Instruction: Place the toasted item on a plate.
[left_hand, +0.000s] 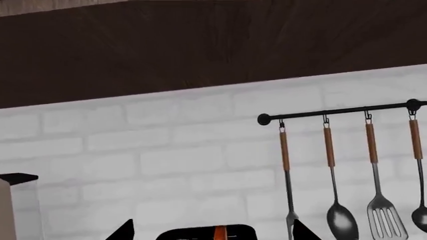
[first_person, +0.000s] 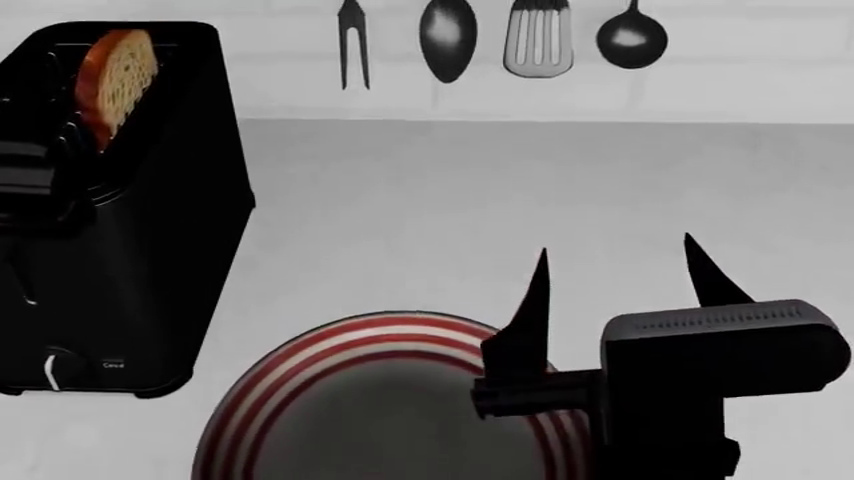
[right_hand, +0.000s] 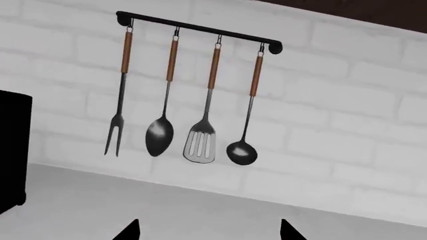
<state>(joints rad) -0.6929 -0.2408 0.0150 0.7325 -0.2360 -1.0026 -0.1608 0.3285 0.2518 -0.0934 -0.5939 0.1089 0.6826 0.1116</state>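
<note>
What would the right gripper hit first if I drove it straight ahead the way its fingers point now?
Nothing near: the right gripper is open, pointing over bare counter toward the brick wall, near the hanging ladle. Depth is unclear; the wall or ladle likely comes first.

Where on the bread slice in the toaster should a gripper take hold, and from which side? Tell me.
Grip the bread slice by its exposed rounded top, coming from above with one finger on each flat face. It stands on edge in the black toaster, so only its upper part shows and the lower part sits in the slot. The left gripper looks the nearer one; its state cannot be told. The right gripper hangs open near the plate.
</note>
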